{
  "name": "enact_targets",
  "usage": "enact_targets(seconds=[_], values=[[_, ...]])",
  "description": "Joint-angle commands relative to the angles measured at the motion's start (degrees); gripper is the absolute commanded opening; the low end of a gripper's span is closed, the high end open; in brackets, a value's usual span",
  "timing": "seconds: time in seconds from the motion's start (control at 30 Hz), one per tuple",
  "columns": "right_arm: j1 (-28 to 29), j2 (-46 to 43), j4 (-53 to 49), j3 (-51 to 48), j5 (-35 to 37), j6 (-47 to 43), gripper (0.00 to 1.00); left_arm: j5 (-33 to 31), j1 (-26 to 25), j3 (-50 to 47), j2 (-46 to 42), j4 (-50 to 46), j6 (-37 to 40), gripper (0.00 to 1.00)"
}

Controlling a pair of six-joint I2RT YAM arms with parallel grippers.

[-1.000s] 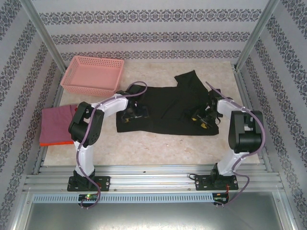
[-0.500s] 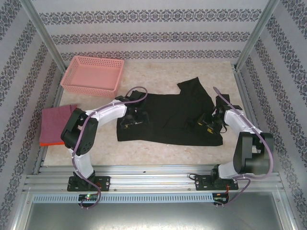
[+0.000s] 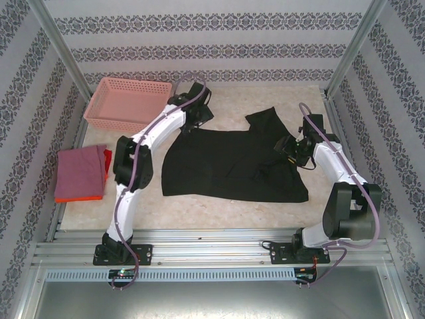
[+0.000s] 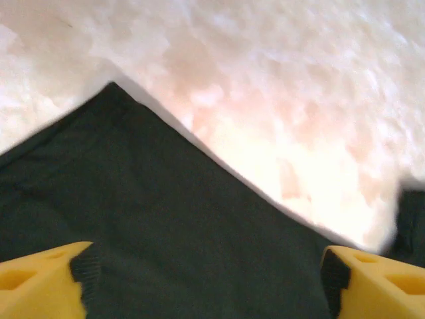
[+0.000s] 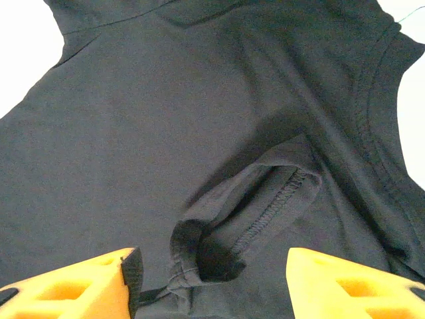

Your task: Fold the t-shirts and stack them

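Where the table (image 3: 219,206) is seen from above, three shirts can be counted. One black shirt (image 3: 226,166) lies spread open near the middle. One pink shirt (image 3: 80,171) lies folded on top of one orange shirt (image 3: 80,198) at the left edge, well apart from the black one. One pink basket (image 3: 123,123) stands at the far left corner.

Two grippers are present. The left gripper (image 3: 198,114) is at the far left corner of the black shirt, near the basket's right end. In the left wrist view its two yellow fingers (image 4: 40,282) stand wide apart, released, with flat black cloth below and between them.

The right gripper (image 3: 290,147) is over the right part of the black shirt, beside the sleeve. In the right wrist view its fingers (image 5: 66,282) are partly open, gripping nothing. A raised fold of stitched hem lies between them, close against the finger at the left of that view.
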Motion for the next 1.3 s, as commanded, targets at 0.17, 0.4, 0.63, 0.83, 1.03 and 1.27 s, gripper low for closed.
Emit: enact_targets(seconds=[0.17,0.4,0.63,0.83,1.03,1.27], values=[[-0.58,1.03,-1.22,2.44,-0.79,0.98,0.60,-3.31,3.54,26.39,18.23,-25.72,-11.45,0.74],[-0.61,2.78,-0.78,4.48,-2.02,1.71,0.60,-1.60,5.58,25.66,20.18,-24.38,-13.25,0.68],[-0.52,4.03,-0.68,5.69,-2.58,1.94,0.59,-0.76,6.16,27.25,20.22,-20.16,-12.65,0.67],[-0.45,5.93,-0.03,7.38,-3.28,2.81,0.60,1.28,6.42,27.06,21.76,-14.88,-13.27,0.63],[-0.35,6.74,-0.33,8.20,-3.27,2.73,0.60,0.37,6.91,27.09,22.84,-13.57,-13.15,0.60],[-0.17,7.90,-0.16,8.17,-4.07,3.12,0.60,0.36,8.71,27.17,23.43,-12.50,-10.90,0.55]])
